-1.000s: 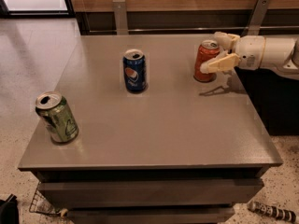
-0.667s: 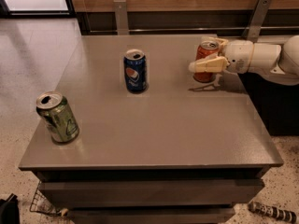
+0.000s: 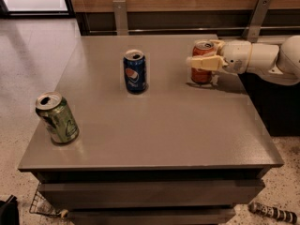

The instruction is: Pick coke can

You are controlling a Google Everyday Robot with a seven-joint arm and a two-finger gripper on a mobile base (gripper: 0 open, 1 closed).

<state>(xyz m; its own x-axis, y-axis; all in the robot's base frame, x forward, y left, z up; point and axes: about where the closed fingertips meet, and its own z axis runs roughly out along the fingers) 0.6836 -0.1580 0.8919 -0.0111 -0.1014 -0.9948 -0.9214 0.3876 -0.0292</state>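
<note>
Coke can (image 3: pixel 202 74) stands upright at the back right of the table (image 3: pixel 164 125), near the far edge. Its base looks to be on the surface; I see no gap under it, so I judge the lift not yet made.

Gripper (image 3: pixel 201 53) comes in from the right on the white arm (image 3: pixel 262 57), level with the can's upper half. Near finger (image 3: pixel 206 63) lies flat across the can's front, and the far one shows just behind the silver rim. Jaws sit on either side of the can, narrowed to its width. I read this as a grasp on the can, though the contact at the back is partly hidden.

Step in hand: confirm the hold, then lift.

Notes for doing it well:
- The grip sits high on the can. I want firm squeeze before raising, or the can may pivot or slip out below the pads.
- Lift straight up first, with no sideways travel until the base is clear of the table.
- Keep the wrist level so the can remains upright; its top may be open.
- Go slowly, because thin can walls dent and a dented wall loosens the hold.

Pepsi can (image 3: pixel 135 71) is well apart at centre back and the green can (image 3: pixel 57 118) far off at front left. Neither is in the lift path.
</note>
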